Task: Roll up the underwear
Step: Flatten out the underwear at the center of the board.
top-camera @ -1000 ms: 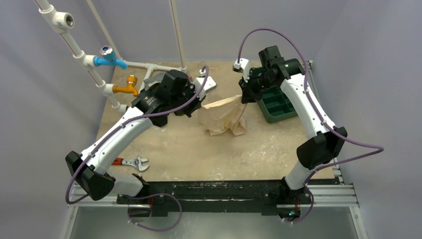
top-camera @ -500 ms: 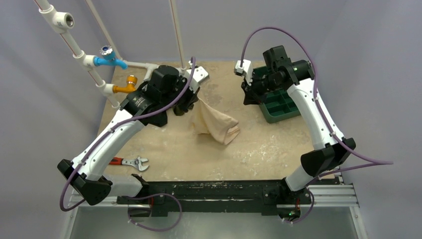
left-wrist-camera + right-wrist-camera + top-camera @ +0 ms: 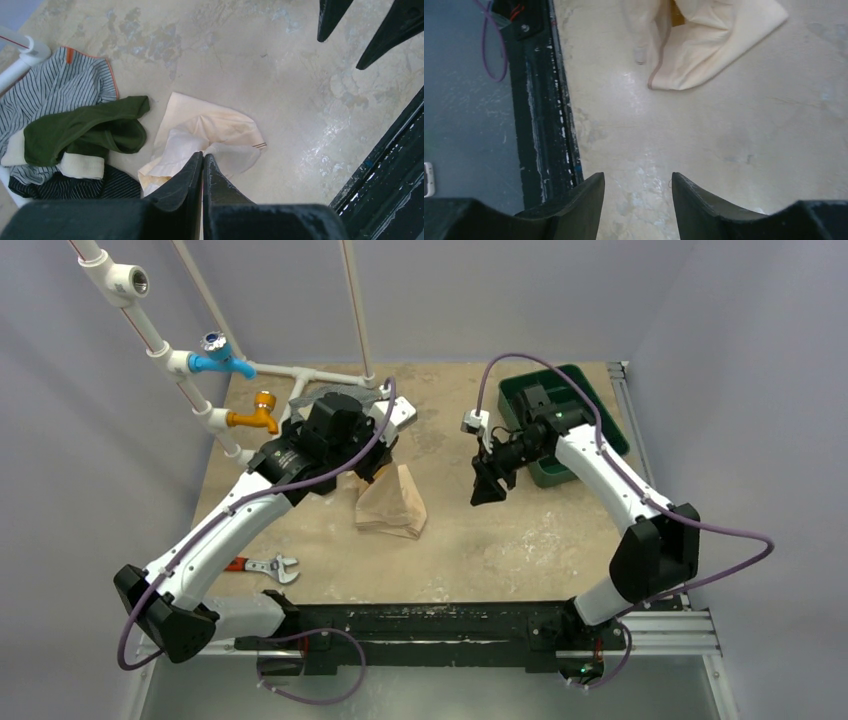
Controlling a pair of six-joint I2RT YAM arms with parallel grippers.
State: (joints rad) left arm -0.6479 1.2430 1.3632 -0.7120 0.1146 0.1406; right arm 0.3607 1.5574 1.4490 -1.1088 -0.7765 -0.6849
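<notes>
The underwear [image 3: 390, 502] is a pale beige cloth, hanging from my left gripper above the table left of centre. My left gripper [image 3: 378, 462] stands over its far end. In the left wrist view the gripper [image 3: 202, 156] is shut, and the underwear [image 3: 215, 131] bunches up to its tips. My right gripper [image 3: 482, 492] hovers to the right of the cloth, apart from it. In the right wrist view this gripper [image 3: 636, 176] is open over bare table, with the underwear [image 3: 719, 35] ahead of it. Its open fingers [image 3: 330, 20] also show in the left wrist view.
A green tray [image 3: 598, 410] sits at the back right under the right arm. A grey striped garment [image 3: 60, 90] and an olive-green garment [image 3: 85, 130] lie left of the underwear. White pipes with a blue tap [image 3: 215, 358] and an orange tap [image 3: 255, 412] stand at the back left. A wrench [image 3: 272, 567] lies near the front left.
The right gripper let go of the underwear, opened, and swung away from the tray toward the table's middle. The left gripper kept hold of the cloth as it swung left.
</notes>
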